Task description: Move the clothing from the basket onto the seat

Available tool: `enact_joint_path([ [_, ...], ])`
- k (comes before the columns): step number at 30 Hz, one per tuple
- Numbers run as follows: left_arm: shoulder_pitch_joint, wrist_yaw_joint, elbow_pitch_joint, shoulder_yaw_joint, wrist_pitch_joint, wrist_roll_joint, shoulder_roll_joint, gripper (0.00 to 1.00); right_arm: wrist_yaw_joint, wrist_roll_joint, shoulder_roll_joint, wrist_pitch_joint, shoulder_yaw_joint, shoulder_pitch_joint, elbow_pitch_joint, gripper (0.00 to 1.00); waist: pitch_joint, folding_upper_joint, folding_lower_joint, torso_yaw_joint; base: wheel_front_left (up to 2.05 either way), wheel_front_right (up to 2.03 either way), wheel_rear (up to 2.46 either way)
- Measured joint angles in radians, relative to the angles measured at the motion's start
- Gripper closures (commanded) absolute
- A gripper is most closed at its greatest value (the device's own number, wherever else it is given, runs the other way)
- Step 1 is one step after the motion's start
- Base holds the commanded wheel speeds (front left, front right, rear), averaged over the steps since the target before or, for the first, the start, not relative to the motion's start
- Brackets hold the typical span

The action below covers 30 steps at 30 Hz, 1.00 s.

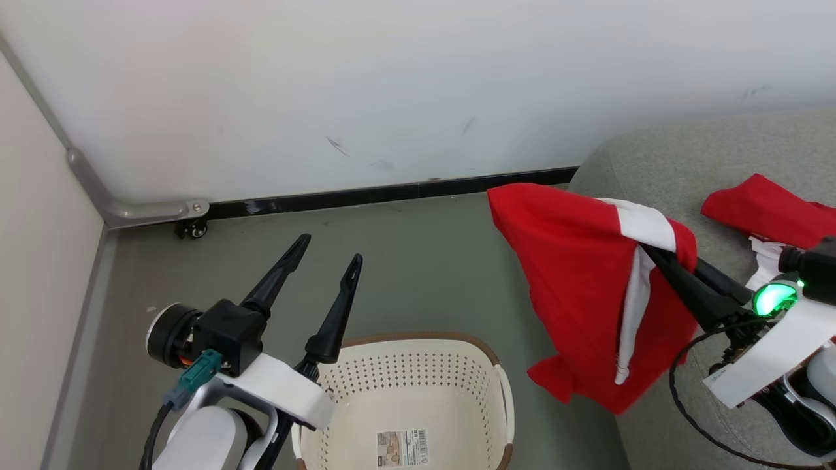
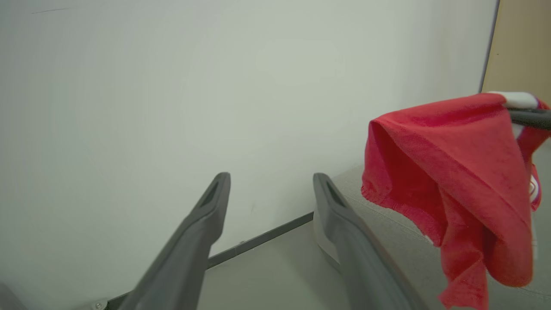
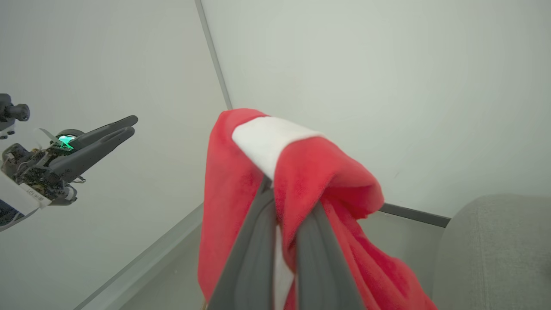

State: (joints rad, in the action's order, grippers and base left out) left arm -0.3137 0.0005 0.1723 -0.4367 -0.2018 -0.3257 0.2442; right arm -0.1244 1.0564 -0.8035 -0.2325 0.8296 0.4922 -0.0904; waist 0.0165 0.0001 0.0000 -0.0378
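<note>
A red garment with white panels [image 1: 588, 287] hangs in the air beside the grey seat [image 1: 692, 156], draped over my right gripper [image 1: 653, 251], which is shut on it [image 3: 297, 172]. The same garment [image 2: 456, 172] shows at the right of the left wrist view. A second red garment [image 1: 771, 212] lies on the seat cushion at the far right. The cream basket [image 1: 418, 398] with a brown rim stands on the floor below, holding no clothing, its barcode sticker showing. My left gripper [image 1: 326, 251] hovers above the basket's left rim, open, with nothing between its fingers [image 2: 340, 206].
A white wall with a black skirting strip [image 1: 392, 192] runs behind the basket. A pale panel with a metal corner rail [image 1: 130, 210] and a small caster closes off the left side. Grey floor [image 1: 418, 274] lies between basket and wall.
</note>
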Motion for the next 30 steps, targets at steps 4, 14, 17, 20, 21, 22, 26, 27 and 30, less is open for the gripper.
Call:
enact_joint_path([
  [4, 0.007, 0.008, 0.015, 0.009, -0.01, -0.012, -0.007, 0.0, 0.0, -0.001, -0.011, -0.006, -0.041, -0.052, -0.016, 1.0, -0.004, 0.0, 0.0, -0.025, 0.0, 0.0, 0.0],
  [14, 0.008, 0.017, 0.034, 0.017, -0.024, -0.024, -0.033, 0.0, 0.0, -0.003, -0.008, -0.014, -0.167, -0.2, -0.044, 1.0, -0.016, 0.0, 0.0, -0.102, 0.0, 0.0, 0.0],
  [17, 0.013, 0.02, 0.036, 0.023, -0.028, -0.024, -0.039, 0.0, 0.0, -0.012, 0.008, -0.014, -0.212, -0.235, -0.044, 1.0, -0.02, 0.0, 0.0, -0.127, 0.0, 0.0, 0.0],
  [20, 0.025, 0.026, 0.038, 0.027, -0.031, -0.027, -0.043, 0.0, 0.0, -0.021, 0.029, -0.014, -0.263, -0.26, -0.039, 1.0, -0.023, 0.0, 0.0, -0.152, 0.0, 0.0, 0.0],
  [21, 0.027, 0.026, 0.039, 0.03, -0.034, -0.03, -0.043, 0.0, 0.0, -0.029, 0.035, -0.014, -0.28, -0.268, -0.038, 1.0, -0.023, 0.0, 0.0, -0.16, 0.0, 0.0, 0.0],
  [22, 0.027, 0.027, 0.039, 0.032, -0.036, -0.031, -0.043, 0.0, 0.0, -0.035, 0.04, -0.014, -0.294, -0.274, -0.038, 1.0, -0.024, 0.0, 0.0, -0.168, 0.0, 0.0, 0.0],
  [26, 0.03, 0.037, 0.039, 0.043, -0.037, -0.031, -0.044, 0.0, 0.0, -0.066, 0.057, -0.014, -0.35, -0.301, -0.037, 1.0, -0.027, 0.0, 0.0, -0.198, 0.0, 0.0, 0.0],
  [27, 0.033, 0.039, 0.038, 0.045, -0.038, -0.031, -0.043, 0.0, 0.0, -0.073, 0.059, -0.014, -0.361, -0.305, -0.038, 1.0, -0.027, 0.0, 0.0, -0.205, 0.0, 0.0, 0.0],
  [30, 0.05, 0.049, 0.036, 0.053, -0.038, -0.031, -0.041, 0.0, 0.0, -0.085, 0.061, -0.014, -0.383, -0.306, -0.037, 1.0, -0.027, 0.0, 0.0, -0.224, 0.0, 0.0, 0.0],
])
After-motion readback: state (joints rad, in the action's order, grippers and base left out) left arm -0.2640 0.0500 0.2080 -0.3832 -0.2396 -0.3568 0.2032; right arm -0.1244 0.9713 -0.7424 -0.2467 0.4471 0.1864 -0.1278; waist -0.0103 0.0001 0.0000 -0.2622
